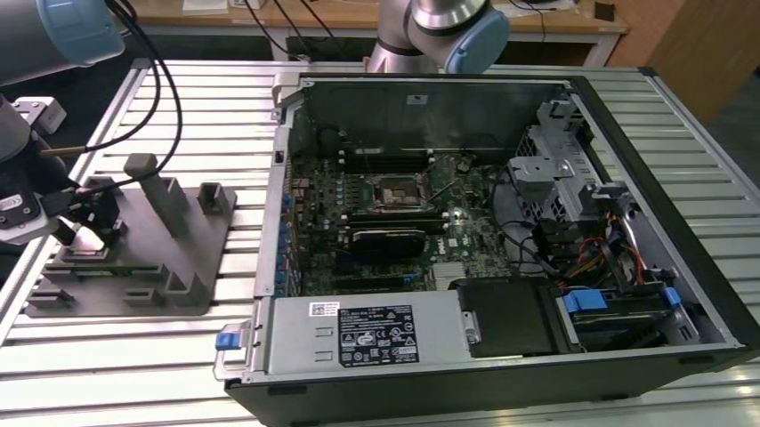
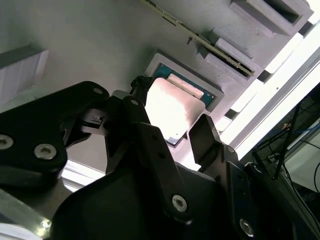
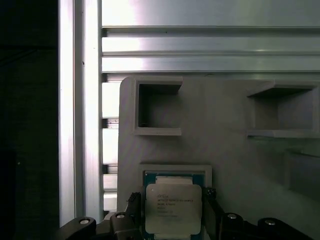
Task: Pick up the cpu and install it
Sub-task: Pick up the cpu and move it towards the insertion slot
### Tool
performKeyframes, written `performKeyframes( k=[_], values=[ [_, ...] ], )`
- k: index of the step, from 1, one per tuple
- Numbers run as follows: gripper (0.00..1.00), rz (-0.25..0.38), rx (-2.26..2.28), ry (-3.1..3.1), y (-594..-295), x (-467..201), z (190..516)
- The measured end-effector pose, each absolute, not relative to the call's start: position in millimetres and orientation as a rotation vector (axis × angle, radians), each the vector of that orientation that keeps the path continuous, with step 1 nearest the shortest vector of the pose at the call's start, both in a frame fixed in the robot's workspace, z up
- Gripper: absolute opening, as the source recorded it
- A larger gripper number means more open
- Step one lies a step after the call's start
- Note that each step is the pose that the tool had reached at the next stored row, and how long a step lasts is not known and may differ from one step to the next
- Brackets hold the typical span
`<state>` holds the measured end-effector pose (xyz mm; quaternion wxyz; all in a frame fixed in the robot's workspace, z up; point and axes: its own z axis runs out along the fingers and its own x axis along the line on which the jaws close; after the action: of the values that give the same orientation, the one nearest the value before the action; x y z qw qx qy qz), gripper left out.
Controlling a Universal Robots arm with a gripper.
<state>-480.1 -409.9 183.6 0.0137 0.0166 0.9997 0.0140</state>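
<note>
Gripper (image 2: 172,120) straddles the cpu (image 3: 173,210) in the grey fixture (image 3: 225,165); whether it grasps, cannot tell.

A robotics lab or test workshop set up for computer assembly. A worktop (image 1: 142,374) of slotted aluminium profiles carries an open desktop computer case (image 1: 695,267), with its motherboard (image 1: 392,200), drive bays (image 1: 553,169) and power supply (image 1: 356,334) exposed. Beside the case, toward the exterior view's left, lies a grey plastic fixture (image 1: 202,245) with upright posts and moulded pockets, one of them holding a cpu (image 3: 173,207). Jointed robot arm segments (image 1: 446,27) with blue end caps and trailing black cables (image 1: 166,89) stand over the worktop. Behind it runs a wooden desk (image 1: 214,16) strung with more cables.
</note>
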Motion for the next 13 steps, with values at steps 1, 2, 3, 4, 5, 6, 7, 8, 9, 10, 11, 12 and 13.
performKeyframes(
  k=[1,2,3,4,5,6,7,8,9,10,11,12,13],
  values=[
    [0.6,0.044,0.052,3.113,-409.8,-480.1,183.6],
    [0.6,0.043,0.052,3.114,-409.8,-480.1,183.6],
    [0.6,0.044,0.052,3.114,-409.8,-480.1,183.6],
    [0.6,0.044,0.052,3.113,-409.7,-480.1,183.6],
    [0.6,0.044,0.052,3.113,-409.7,-480.1,183.6],
    [0.59,0.043,0.052,3.114,-409.7,-480.1,183.7],
    [0.54,0.043,0.052,3.114,-409.6,-480.1,183.7],
    [0.54,0.043,0.052,3.114,-409.6,-480.2,183.7],
    [0.54,0.043,0.052,3.114,-409.5,-480.1,183.7],
    [0.54,0.044,0.052,3.113,-409.5,-480.1,183.6],
    [0.54,0.044,0.052,3.113,-409.5,-480.1,183.6],
    [0.54,0.044,0.052,3.113,-409.4,-480.1,183.6],
    [0.54,0.043,0.052,3.113,-409.4,-480.1,183.6]
  ],
)
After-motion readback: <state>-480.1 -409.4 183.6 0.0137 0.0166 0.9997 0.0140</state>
